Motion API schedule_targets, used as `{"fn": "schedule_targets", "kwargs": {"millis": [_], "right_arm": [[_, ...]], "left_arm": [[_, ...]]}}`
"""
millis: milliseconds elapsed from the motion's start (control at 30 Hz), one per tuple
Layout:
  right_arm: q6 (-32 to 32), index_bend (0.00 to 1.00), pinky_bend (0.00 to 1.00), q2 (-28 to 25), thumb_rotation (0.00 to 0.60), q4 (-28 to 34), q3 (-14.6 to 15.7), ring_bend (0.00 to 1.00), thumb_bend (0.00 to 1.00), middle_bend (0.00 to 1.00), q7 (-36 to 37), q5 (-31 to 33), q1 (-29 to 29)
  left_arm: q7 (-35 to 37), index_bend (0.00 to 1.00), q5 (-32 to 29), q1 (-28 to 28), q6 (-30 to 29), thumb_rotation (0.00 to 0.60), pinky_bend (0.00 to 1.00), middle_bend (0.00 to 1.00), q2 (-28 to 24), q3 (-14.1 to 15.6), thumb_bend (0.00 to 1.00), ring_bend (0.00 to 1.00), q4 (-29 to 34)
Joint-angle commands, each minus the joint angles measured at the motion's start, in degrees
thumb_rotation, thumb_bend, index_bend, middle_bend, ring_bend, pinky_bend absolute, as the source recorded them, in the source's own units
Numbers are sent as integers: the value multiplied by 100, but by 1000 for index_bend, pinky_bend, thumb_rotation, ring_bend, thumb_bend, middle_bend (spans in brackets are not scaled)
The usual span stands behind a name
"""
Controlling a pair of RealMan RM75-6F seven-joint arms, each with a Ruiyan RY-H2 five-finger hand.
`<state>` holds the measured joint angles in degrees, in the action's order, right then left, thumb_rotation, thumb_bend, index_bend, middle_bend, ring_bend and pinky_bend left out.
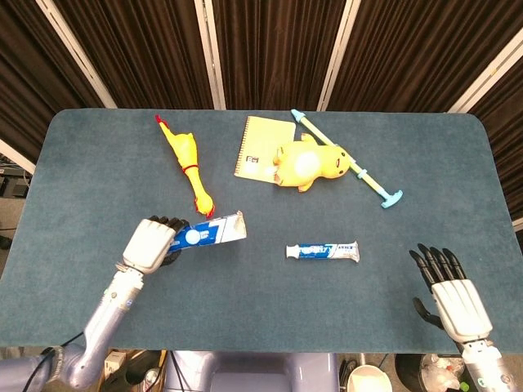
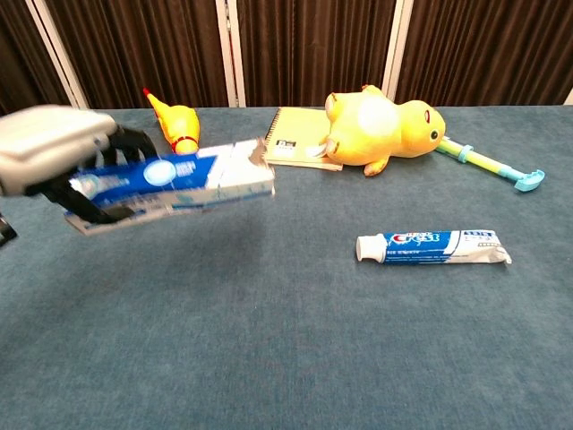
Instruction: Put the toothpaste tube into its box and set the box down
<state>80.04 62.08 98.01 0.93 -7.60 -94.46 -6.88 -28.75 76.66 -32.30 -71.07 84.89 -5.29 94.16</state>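
Nearest to us, at the table's front right corner, we see the right hand hovering with its dark fingers spread and nothing in them. It shows in the head view only.

At front left, the left hand grips one end of the toothpaste box. In the chest view the box hangs clear of the blue cloth, roughly level, with its torn open end pointing toward the table's middle. The left hand is blurred there, dark fingers wrapped over the box's near end.

Right of the box, well apart from it, the toothpaste tube lies flat on the cloth with its white cap toward the box. Neither hand touches it. The chest view shows the tube lengthwise across the table.

Further back, we note a rubber chicken lying at left, its red end just beside the box's open end in the head view. Behind the tube sits a yellow plush toy, overlapping a yellow notebook. A pale blue and yellow stick runs diagonally behind the plush.
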Motion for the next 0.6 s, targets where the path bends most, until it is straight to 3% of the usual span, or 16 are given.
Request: {"fn": "schedule_targets", "kwargs": {"millis": [33, 300, 600], "right_arm": [[-578, 0, 20, 117, 600, 240, -232, 0, 352, 0, -515, 335, -374], [-1653, 46, 20, 774, 600, 492, -690, 0, 352, 18, -1771, 1422, -1100], [-2074, 118, 20, 1784, 600, 109, -856, 0, 352, 55, -2809, 2354, -1616]], "left_arm": [[764, 354, 498, 183, -347, 600, 515, 527, -454, 109, 410, 487, 117], [1454, 356, 964, 255, -632, 600, 515, 529, -538, 89, 410, 487, 103], [1801, 358, 1164, 234, -681, 600, 515, 529, -585, 13, 410, 487, 137]]}}
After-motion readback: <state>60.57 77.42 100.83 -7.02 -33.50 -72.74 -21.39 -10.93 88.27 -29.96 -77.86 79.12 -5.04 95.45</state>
